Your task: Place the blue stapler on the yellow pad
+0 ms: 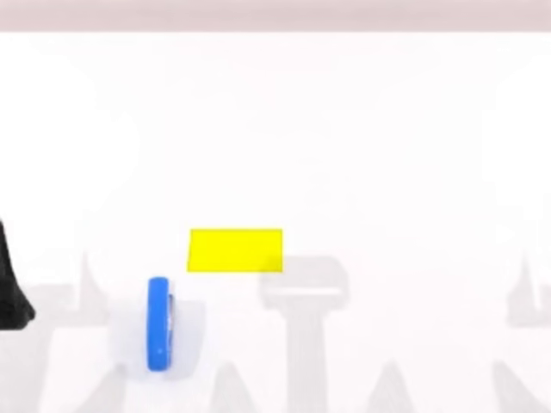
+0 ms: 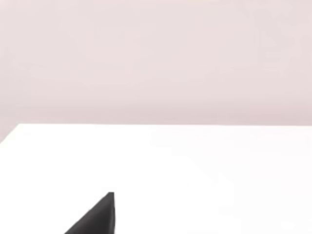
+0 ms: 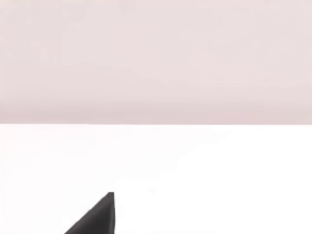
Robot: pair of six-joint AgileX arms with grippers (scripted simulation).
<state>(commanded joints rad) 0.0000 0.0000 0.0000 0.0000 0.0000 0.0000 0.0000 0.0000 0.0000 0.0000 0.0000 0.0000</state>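
The small elongated bright-blue stapler [image 1: 158, 323] lies flat on the white table [image 1: 387, 155], just near-left of the flat bright-yellow rectangular pad [image 1: 235, 250], not touching it. Step in hand: approach, nothing grasped yet. The left arm [image 1: 12, 284] sits at the left edge; the right arm is not visible. Finger opening cannot be determined for either gripper. Next move: the left arm should reach and descend over the stapler.

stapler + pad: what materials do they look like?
The blue stapler: probably smooth plastic, judging by its uniform bright-blue body and rounded ends; the thin silver-grey strip along one side looks like metal. The yellow pad: flat, matte, plain yellow with no sheen or texture, so foam, rubber or card; the look leaves it open.
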